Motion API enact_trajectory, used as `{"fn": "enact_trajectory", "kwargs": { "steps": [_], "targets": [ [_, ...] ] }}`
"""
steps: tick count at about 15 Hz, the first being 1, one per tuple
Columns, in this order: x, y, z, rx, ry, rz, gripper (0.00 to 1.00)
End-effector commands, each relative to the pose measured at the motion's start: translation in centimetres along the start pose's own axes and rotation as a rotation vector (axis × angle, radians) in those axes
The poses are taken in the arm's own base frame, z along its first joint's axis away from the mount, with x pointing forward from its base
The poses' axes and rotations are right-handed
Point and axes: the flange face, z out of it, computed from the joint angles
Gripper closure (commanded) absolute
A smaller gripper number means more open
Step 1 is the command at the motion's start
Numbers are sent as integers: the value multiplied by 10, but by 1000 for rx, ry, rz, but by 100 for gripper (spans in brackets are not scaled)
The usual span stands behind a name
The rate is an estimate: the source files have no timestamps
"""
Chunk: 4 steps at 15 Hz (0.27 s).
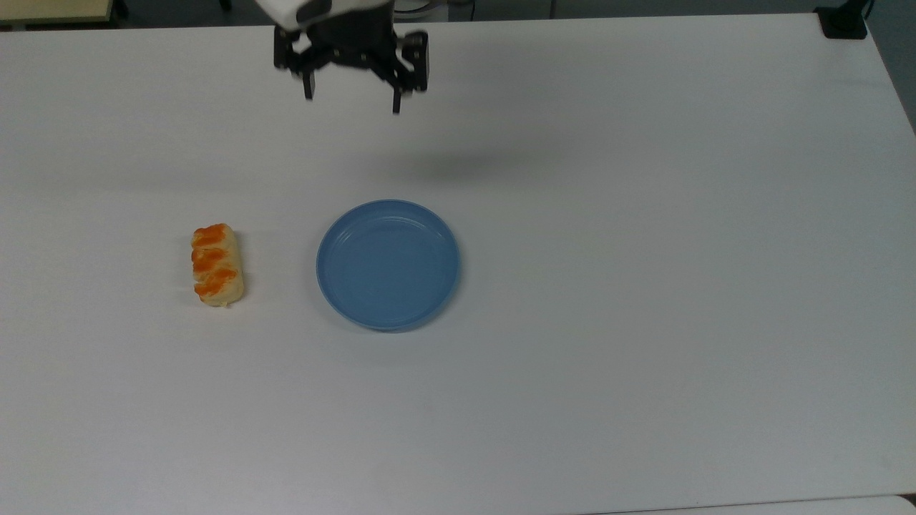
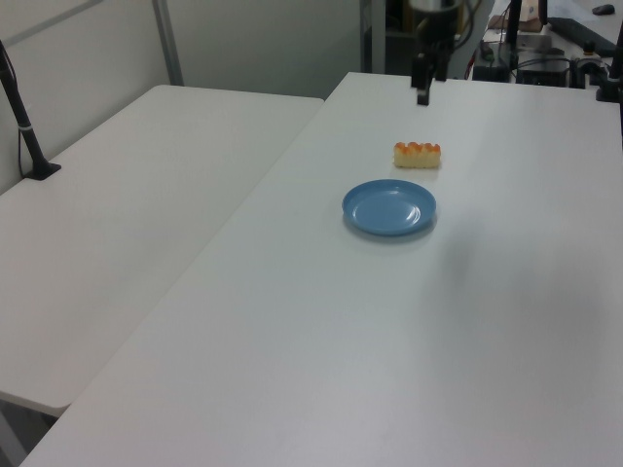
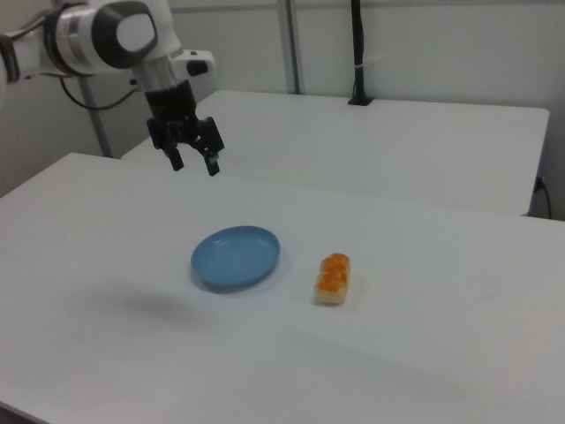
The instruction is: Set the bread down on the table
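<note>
The white surface [image 1: 644, 214] carried the bread [image 1: 217, 265] lying flat, well apart from the blue plate [image 1: 388, 265]. The tool [image 1: 351, 96] hung high above, spread wide and empty. Little looked risky; only a careless return sweep might knock the bread.

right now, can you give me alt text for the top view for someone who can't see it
A small pale-tan bread roll with orange glazed bumps lies on a large white table, apart from an empty round blue plate to the top view's right of it. The robot's black two-finger gripper hangs open near the far edge, holding nothing.
</note>
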Motion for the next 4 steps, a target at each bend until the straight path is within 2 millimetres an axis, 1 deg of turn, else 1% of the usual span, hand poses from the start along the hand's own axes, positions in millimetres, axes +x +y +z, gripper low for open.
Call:
{"fn": "enact_trajectory", "kwargs": {
  "steps": [1,4],
  "targets": [
    [-25,4,-9,5,-38,9,0],
    [-26,8,-11,6,-40,13,0]
  ]
}}
